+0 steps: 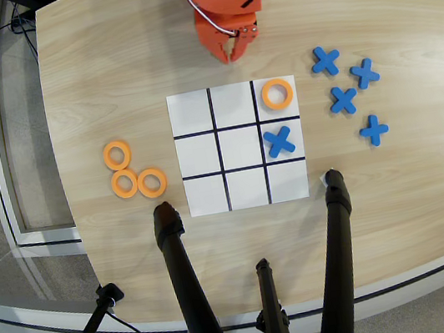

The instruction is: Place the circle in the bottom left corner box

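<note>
The paper grid (247, 205) lies in the middle of the wooden table in the overhead view. Its bottom left cell (204, 194) is bare white. One orange ring (277, 94) lies in the top right cell, and a blue cross (280, 141) lies in the middle right cell. Three more orange rings (117, 155) (124, 184) (151, 183) lie in a cluster on the table left of the grid. My orange gripper (233, 53) hangs at the far edge above the grid's top row, well away from every ring. Its jaws look closed and empty.
Several blue crosses (344, 99) lie loose on the table right of the grid. Black tripod legs (181, 283) (338, 249) rest on the near table edge just below the grid. The table's left edge (58, 158) drops to the floor.
</note>
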You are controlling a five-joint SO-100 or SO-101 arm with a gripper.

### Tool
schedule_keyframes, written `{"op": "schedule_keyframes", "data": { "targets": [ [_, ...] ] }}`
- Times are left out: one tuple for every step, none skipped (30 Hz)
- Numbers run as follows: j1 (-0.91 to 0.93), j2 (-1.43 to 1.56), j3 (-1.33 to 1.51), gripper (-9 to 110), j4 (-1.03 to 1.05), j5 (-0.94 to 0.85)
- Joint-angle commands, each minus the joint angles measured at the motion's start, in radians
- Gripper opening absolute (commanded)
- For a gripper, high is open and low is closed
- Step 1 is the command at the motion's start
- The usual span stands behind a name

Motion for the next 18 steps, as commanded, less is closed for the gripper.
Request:
{"op": "schedule_keyframes", "data": {
  "targets": [
    [0.064, 0.006, 0.055, 0, 0.008, -0.034],
    [0.083, 0.006, 0.055, 0, 0.008, -0.034],
    [0.106, 0.006, 0.055, 0, 0.008, -0.034],
    [0.140, 0.006, 0.057, 0, 0.006, -0.034],
    [0.184, 0.006, 0.057, 0, -0.005, -0.034],
    [0.232, 0.006, 0.057, 0, 0.003, -0.028],
    [0.290, 0.008, 0.057, 0, 0.008, -0.032],
    [0.362, 0.009, 0.057, 0, 0.008, -0.032],
    [0.443, 0.011, 0.057, 0, 0.009, -0.032],
    [0.537, 0.017, 0.057, 0, 0.012, -0.032],
    [0.647, 0.037, 0.057, 0, 0.018, -0.026],
    [0.773, 0.044, 0.057, 0, 0.015, -0.032],
    [0.911, 0.044, 0.057, 0, 0.017, -0.025],
    [1.046, 0.044, 0.057, 0, 0.017, -0.025],
    [1.166, 0.044, 0.057, 0, 0.017, -0.025],
    [1.285, 0.044, 0.057, 0, 0.017, -0.025],
    [1.388, 0.044, 0.057, 0, 0.017, -0.025],
    [1.482, 0.044, 0.057, 0, 0.017, -0.025]
  ]
}}
